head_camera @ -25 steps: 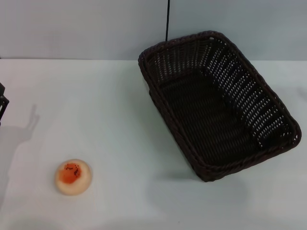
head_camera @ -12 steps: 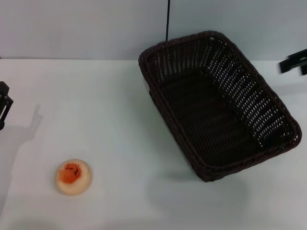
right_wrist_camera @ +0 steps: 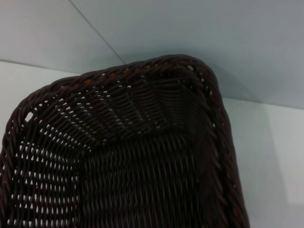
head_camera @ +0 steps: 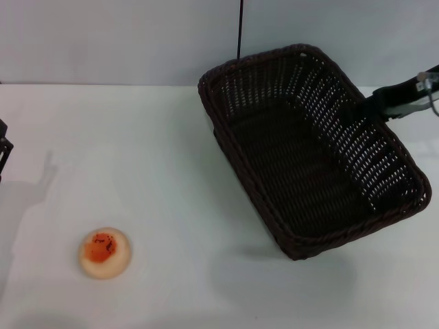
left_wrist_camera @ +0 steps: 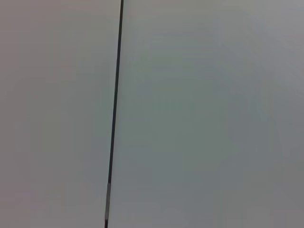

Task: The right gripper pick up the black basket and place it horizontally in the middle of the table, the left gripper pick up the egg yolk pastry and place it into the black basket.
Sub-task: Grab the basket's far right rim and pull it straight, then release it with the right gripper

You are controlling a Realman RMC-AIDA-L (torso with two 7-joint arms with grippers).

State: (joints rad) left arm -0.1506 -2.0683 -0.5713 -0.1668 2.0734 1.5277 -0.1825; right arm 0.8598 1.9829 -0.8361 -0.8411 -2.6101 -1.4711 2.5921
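Observation:
The black basket (head_camera: 295, 164) lies skewed on the right half of the white table (head_camera: 158, 171), empty, its long side running from back left to front right. My right gripper (head_camera: 367, 108) reaches in from the right edge and hovers over the basket's far right rim. The right wrist view looks into a corner of the basket (right_wrist_camera: 133, 156) from close up. The egg yolk pastry (head_camera: 105, 253) sits alone at the front left of the table. Only a sliver of my left gripper (head_camera: 3, 147) shows at the left edge, well behind the pastry.
A thin black seam runs down the pale wall behind the basket; it also shows in the left wrist view (left_wrist_camera: 114, 118). The table's back edge meets the wall just behind the basket. The arm casts a shadow on the table's left side.
My right arm has come in from the right edge and moved left and down over the basket's right rim. The left gripper is still at the left edge. Basket and pastry have not moved.

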